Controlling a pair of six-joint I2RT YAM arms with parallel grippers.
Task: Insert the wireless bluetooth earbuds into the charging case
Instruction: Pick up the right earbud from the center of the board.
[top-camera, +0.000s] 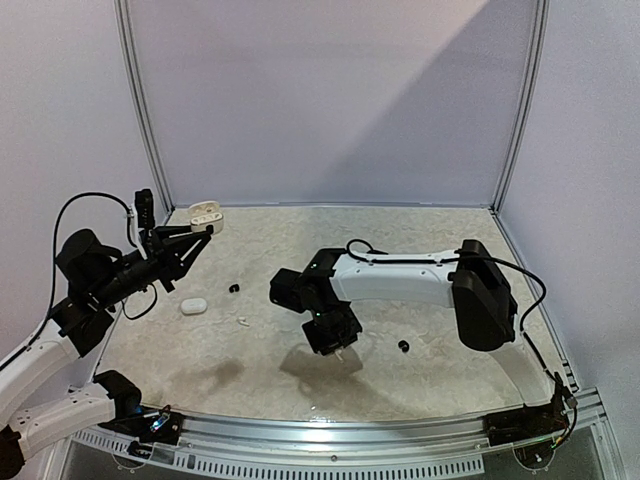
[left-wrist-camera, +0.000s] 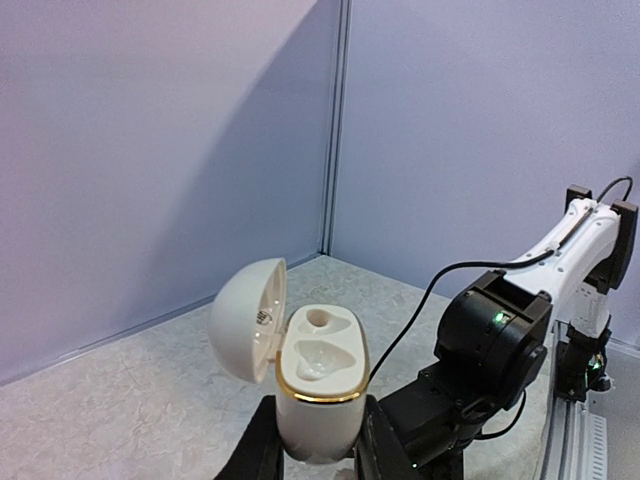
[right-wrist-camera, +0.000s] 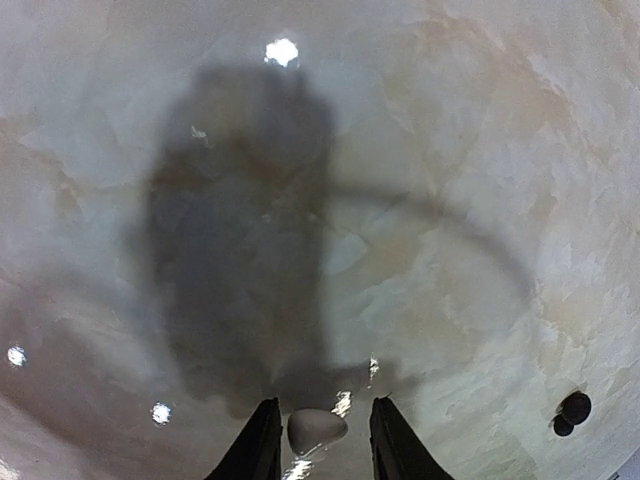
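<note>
White with a gold rim, the charging case (left-wrist-camera: 318, 405) is pinched between the fingers (left-wrist-camera: 262, 450) of my left tool (top-camera: 208, 232). The tool is pressed tight on the case's lower body and holds it upright above the far left corner of the tabletop (top-camera: 420, 240). Its lid (left-wrist-camera: 247, 318) is swung open to the back, and the moulded wells face up.

Nearer me, a closed white case (top-camera: 193, 306) lies on the marbled surface. Just to its right is a black earbud (top-camera: 234, 290), and a little nearer lies a small white earbud (top-camera: 243, 321). Each is loose and apart from the others.

Toward the middle, my right tool (top-camera: 337, 345) hangs low over the tabletop, pointing down, with its shadow beneath it. Its fingers (right-wrist-camera: 258, 450) stand on either side of another white earbud (right-wrist-camera: 316, 428), and a sliver of gap shows on the right side. They are not pinching it yet. Right of that tool, a second black earbud (top-camera: 403, 346) lies by itself.
</note>
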